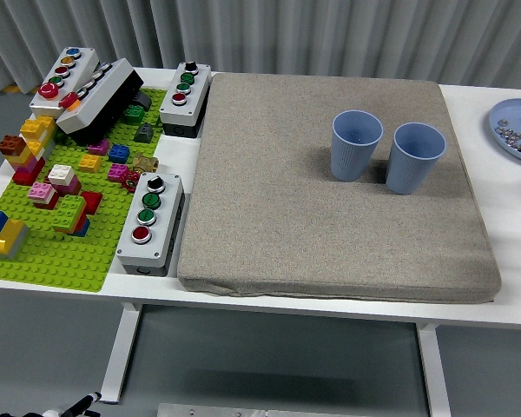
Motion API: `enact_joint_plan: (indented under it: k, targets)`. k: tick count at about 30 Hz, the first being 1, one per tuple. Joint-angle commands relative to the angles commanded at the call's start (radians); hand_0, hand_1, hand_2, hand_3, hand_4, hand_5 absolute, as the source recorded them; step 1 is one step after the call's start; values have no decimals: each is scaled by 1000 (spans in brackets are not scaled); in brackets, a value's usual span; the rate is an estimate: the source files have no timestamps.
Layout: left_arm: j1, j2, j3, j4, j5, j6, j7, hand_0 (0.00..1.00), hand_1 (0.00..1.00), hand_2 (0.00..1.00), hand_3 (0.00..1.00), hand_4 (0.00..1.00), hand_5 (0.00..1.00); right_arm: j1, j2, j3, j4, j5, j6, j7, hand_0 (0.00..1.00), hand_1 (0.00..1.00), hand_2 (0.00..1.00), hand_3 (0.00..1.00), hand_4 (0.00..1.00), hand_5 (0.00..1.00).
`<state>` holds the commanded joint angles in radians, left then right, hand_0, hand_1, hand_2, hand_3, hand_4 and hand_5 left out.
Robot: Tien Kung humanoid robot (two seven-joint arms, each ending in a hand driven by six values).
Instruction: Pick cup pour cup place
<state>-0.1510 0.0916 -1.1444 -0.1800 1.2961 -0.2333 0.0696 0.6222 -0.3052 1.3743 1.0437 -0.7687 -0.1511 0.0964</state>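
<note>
Since neither hand shows above the table, the task appears not yet started: the picking step is still ahead, and the state of the hands cannot be told. From the left: a green brick board (61, 252) with coloured blocks, four grey button boxes, the nearest (150, 223) beside the board. A grey pad (286, 208) covers the table's middle. On it, towards the far right, stand two blue cups upright, the left cup (356, 144) just beside the right cup (414, 156), apparently apart. Contents cannot be made out. A blue plate (512, 130) sits at the right edge. Judged next move: a hand must reach in, close around one cup without knocking its neighbour, then lift.
</note>
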Motion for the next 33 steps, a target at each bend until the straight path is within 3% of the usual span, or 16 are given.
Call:
enact_joint_plan:
  k: [18, 33]
  targets:
    - [5, 0, 14, 0, -26, 7, -6, 843, 855, 875, 801, 634, 998, 7, 16, 1, -6, -15, -3, 8, 963, 862, 900, 888, 756, 971]
    - [34, -9, -33, 0, -51, 32, 1, 819, 860, 883, 804, 632, 998, 8, 36, -30, -4, -12, 3, 5, 960, 863, 902, 890, 756, 966]
